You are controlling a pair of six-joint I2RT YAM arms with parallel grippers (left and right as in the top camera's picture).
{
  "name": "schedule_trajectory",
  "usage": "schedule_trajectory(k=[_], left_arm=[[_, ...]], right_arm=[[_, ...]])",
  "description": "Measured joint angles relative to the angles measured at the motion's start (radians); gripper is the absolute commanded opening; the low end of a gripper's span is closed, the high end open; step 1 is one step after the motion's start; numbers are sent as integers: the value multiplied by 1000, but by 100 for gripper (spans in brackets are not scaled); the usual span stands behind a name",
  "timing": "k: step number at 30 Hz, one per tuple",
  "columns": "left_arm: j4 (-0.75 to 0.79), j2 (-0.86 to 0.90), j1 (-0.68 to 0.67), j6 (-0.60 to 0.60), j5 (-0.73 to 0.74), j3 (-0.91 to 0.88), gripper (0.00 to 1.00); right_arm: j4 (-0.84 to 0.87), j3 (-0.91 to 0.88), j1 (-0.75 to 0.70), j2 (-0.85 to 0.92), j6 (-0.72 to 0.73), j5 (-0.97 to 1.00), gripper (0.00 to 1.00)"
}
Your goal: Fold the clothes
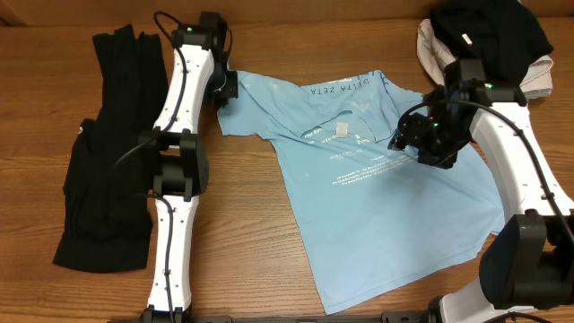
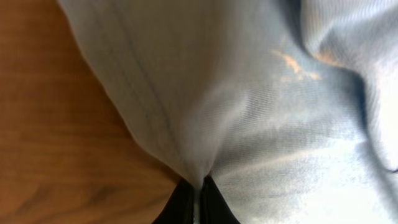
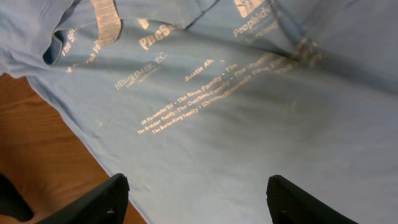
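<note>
T-shirt, light blue, short-sleeved: lies spread on the wooden table at centre, mostly flat, with creases around the collar. In the overhead view the collar end faces the far edge and the hem faces the near edge. Dark lettering reading "DELTA ZETA" appears upside down near the far edge. A white neck label shows at the collar opening, with several lines of small white print just below it.

Left gripper: positioned at the shirt's sleeve on the robot's left side. The left wrist view shows the 2 fingers pressed together with a fold of blue fabric pinched between the tips, beside a stitched edge. Jaws closed, holding the T-shirt. Bare wood is visible beside the pinched cloth.

Right gripper: positioned over the shirt just right of the collar. In the right wrist view, its 2 dark fingers stand well apart, with printed blue fabric visible between them. Jaws wide, nothing held. The tips do not touch the cloth.

Other items: black garments lie in a long heap at the table's left side, apart from the shirt. A black garment rests on a pale garment at the far right corner.
</note>
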Motion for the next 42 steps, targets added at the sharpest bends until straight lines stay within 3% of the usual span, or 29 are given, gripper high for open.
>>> schedule_trajectory(k=[9, 19, 26, 33, 42], left_arm=[[-245, 4, 54, -66, -127, 142, 4], [-248, -141, 191, -132, -162, 199, 4], [-248, -264, 236, -123, -171, 220, 4], [-249, -265, 206, -91, -150, 220, 4], [-248, -265, 94, -35, -142, 220, 4]], right_arm=[[-19, -58, 164, 0, -2, 2, 73], [-13, -233, 395, 0, 55, -1, 73], [111, -365, 575, 0, 123, -2, 72], [202, -452, 578, -2, 199, -2, 68], [263, -461, 393, 3, 204, -2, 63]])
